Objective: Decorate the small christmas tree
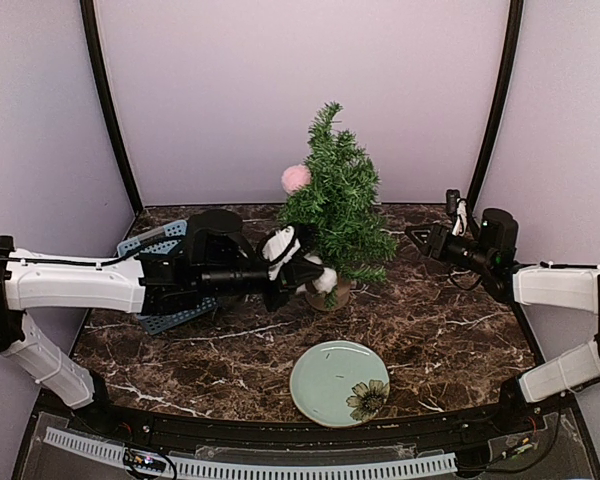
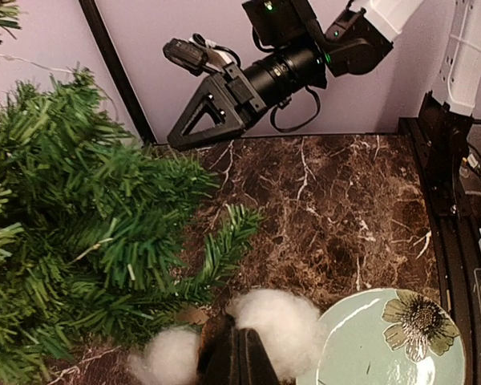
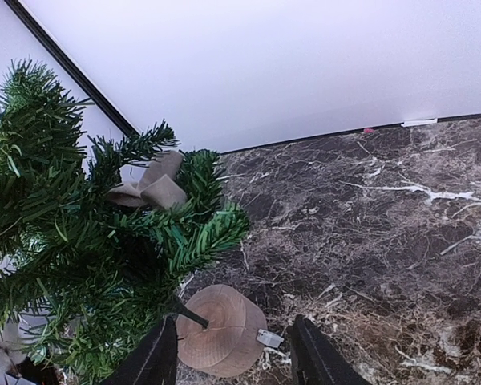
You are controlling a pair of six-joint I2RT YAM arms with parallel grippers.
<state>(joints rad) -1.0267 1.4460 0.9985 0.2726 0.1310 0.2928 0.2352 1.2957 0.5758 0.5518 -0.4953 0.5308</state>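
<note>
— Starting from the left, what is that arm up to?
— Its left tool (image 1: 302,268) is clamped tight on white fluff (image 1: 280,245), low against the tree (image 1: 338,200), which stands upright mid-frame on the counter (image 1: 450,320).
— How far along?
— A pink ball (image 1: 296,178) and a beige bow (image 3: 148,188) hang in the branches; I'd judge the fluff is next. The plate (image 1: 325,385) below is bare. At right, the right tool (image 1: 417,238) has its jaws parted and holds nothing.
</note>
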